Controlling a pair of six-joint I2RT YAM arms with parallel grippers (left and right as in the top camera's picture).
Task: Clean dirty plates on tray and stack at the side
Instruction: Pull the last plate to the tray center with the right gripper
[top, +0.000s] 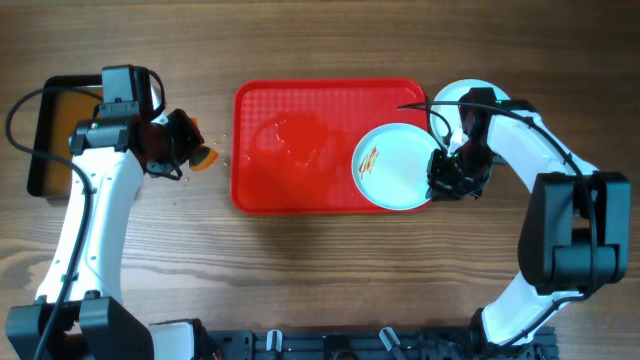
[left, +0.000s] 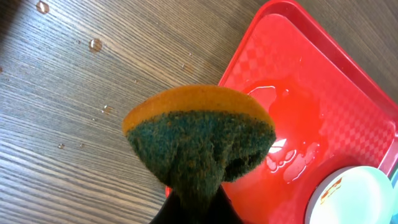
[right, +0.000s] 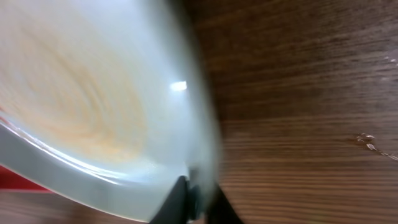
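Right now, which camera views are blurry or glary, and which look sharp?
Overhead view: sharp and evenly lit, faint sheen on the wet tray. Left wrist view: the sponge is crisp, with white glare off the puddle. Right wrist view: the plate is badly blurred, one small highlight; the table is clearer.

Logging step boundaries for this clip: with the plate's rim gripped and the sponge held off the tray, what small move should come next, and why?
Probably the left gripper should carry its sponge rightward over the tray to the plate. An orange smear shows on the plate, and the right gripper is shut on its rim, steadying it.
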